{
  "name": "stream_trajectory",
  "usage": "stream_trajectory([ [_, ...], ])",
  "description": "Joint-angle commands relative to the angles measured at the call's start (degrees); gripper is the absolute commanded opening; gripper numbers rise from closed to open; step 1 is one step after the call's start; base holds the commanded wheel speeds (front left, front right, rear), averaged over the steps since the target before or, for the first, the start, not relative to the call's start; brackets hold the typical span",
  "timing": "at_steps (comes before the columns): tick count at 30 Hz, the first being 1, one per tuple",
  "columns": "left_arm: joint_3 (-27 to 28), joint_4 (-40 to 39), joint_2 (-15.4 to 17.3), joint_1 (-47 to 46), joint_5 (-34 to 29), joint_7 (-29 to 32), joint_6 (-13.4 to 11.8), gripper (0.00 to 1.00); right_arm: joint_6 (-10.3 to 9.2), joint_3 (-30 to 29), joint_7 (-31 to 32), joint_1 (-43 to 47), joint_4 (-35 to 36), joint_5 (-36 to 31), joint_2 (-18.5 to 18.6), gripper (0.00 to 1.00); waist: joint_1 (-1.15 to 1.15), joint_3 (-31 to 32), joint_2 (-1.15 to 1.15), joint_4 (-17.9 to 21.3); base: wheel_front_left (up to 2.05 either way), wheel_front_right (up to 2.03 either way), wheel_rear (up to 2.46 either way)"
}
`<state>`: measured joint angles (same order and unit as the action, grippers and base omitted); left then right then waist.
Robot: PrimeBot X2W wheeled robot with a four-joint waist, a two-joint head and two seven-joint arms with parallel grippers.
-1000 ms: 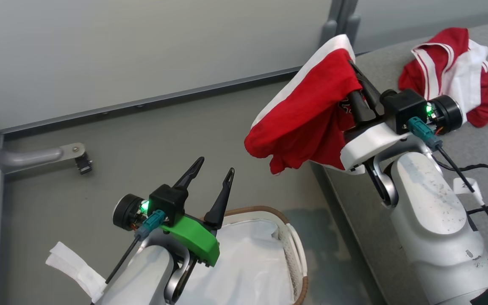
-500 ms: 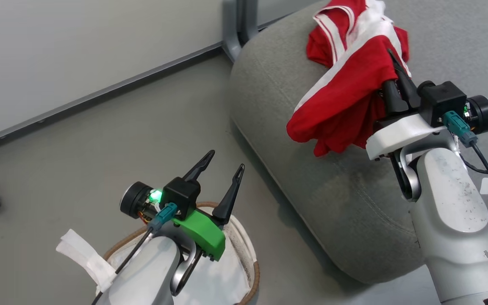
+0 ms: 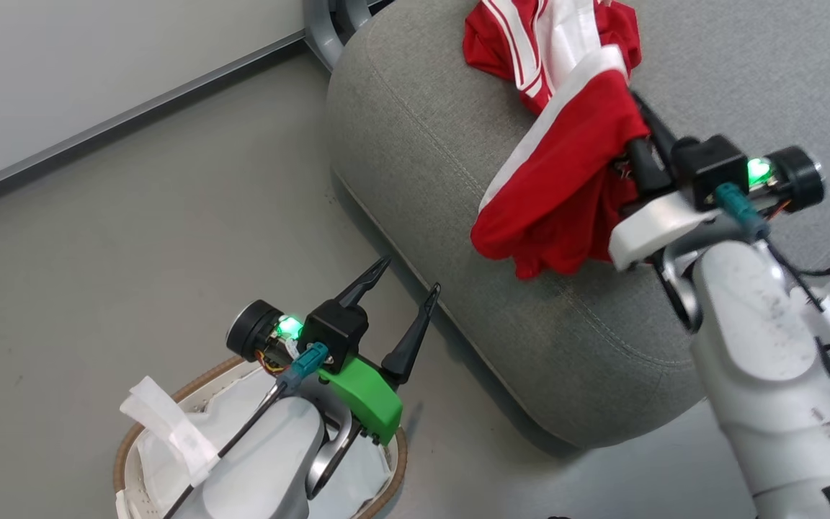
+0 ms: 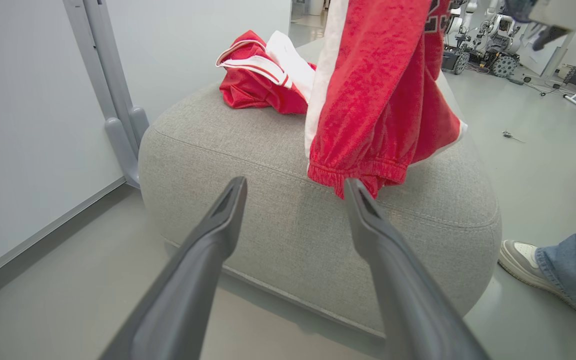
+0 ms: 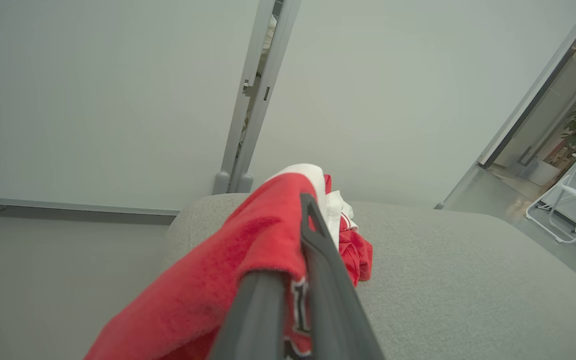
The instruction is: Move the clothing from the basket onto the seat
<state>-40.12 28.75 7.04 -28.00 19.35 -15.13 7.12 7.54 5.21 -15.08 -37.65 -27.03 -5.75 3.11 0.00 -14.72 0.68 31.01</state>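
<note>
One red garment (image 3: 530,43) already lies crumpled on the seat (image 3: 415,158); a second garment (image 3: 559,202) hangs from the right gripper (image 3: 642,115), pinched tight between its fingers, over the seat's near part (whether its hem touches the cushion I cannot tell); setting it down looks like all that is left. The left gripper (image 3: 411,274) is spread wide and empty over the floor between basket and seat; in the basket (image 3: 402,465) I see just white liner (image 3: 228,407), though the left arm (image 3: 264,461) hides part. Count: two garments, one basket, one seat, two grippers.

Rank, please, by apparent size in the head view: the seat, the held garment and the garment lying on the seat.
1. grey seat
2. held red garment
3. crumpled garment; cropped and farther, so unsure against the held one.
</note>
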Motion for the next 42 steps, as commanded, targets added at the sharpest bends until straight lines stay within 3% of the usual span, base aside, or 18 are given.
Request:
stream_trajectory([
  [1,-0.11,-0.06,0.22,-1.27,-0.62,-0.02,0.25,1.0,-0.1,-0.72,-0.13,-2.48,-0.17,-0.51,1.63,0.0,0.0,-0.99,-0.68,-1.56,0.0,0.0,0.0],
  [7,-0.68,-0.87,-0.18,-2.06,-0.94,-0.02,-0.01,1.0,-0.1,-4.19,-0.13,-11.36,-1.72,-1.24,7.34,0.0,0.0,-3.41,-0.68,-6.15,0.0,0.0,0.0],
  [19,-1.9,-4.4,1.64,-5.75,-3.58,1.58,-1.37,1.0,-0.09,-10.46,0.58,-33.21,-9.88,-4.91,25.94,0.0,0.0,-13.98,-0.68,-15.52,0.0,0.0,0.0],
  [23,-1.8,-7.33,3.01,-7.17,-4.53,3.04,-2.18,1.0,-0.09,-11.55,0.77,-37.39,-12.51,-8.37,30.48,0.0,0.0,-18.62,-0.68,-17.39,0.0,0.0,0.0],
  [28,-2.67,-10.24,4.02,-8.44,-5.48,5.02,-2.45,1.0,-0.1,-16.86,0.26,-36.7,-17.88,-10.85,30.28,0.0,0.0,-22.86,-0.68,-19.35,0.0,0.0,0.0],
  [35,-2.53,-12.42,4.91,-8.51,-5.65,5.78,-3.32,1.0,-0.1,-22.4,-0.09,-29.61,-27.56,-15.09,27.1,0.0,0.0,-25.22,-0.68,-20.8,0.0,0.0,0.0],
  [41,-1.95,-12.92,6.17,-7.36,-4.9,6.02,-4.17,1.0,-0.1,-24.93,-0.16,-26.15,-27.91,-15.09,24.27,0.0,0.0,-25.19,-0.68,-19.76,0.0,0.0,0.0],
  [42,-2.0,-12.96,6.18,-7.24,-4.77,6.12,-4.13,1.0,-0.1,-25.11,-0.16,-25.84,-27.66,-14.95,23.89,0.07,0.0,-25.12,-0.68,-19.52,0.0,0.0,0.0],
])
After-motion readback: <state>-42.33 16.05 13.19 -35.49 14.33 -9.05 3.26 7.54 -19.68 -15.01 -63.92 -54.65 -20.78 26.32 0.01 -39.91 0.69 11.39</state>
